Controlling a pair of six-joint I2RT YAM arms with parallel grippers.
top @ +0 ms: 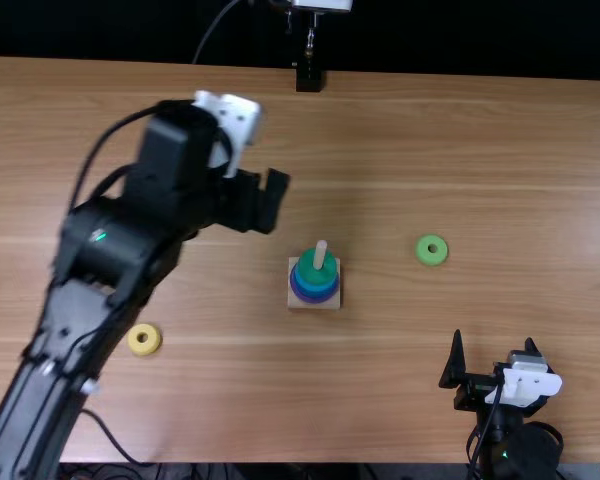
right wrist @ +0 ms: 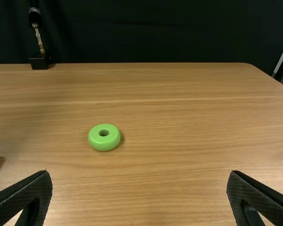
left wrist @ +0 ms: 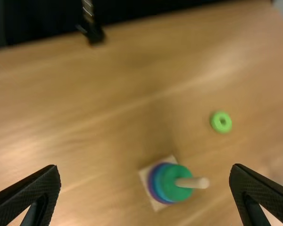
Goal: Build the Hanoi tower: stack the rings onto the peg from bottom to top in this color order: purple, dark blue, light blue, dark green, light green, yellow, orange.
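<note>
My left gripper [top: 270, 200] is above the table, up and left of the peg in the top view; in the left wrist view the gripper [left wrist: 145, 176] is open with nothing between its fingers. My right gripper [top: 495, 360] stands open near the table's front right; the right wrist view shows the gripper [right wrist: 139, 181] too. On the square base [top: 295, 298] the wooden peg [top: 321, 250] holds a dark green ring [top: 316, 268] above blue rings [top: 315, 287] and a purple one. The light green ring [top: 432, 250] lies right of the base, the yellow ring [top: 144, 339] left of it.
At the table's far edge [top: 460, 75] stands a black mount [top: 308, 78] with a thin metal stem. The left arm [top: 100, 290] stretches over the table's left part, close beside the yellow ring. A black cable curves at the near left edge.
</note>
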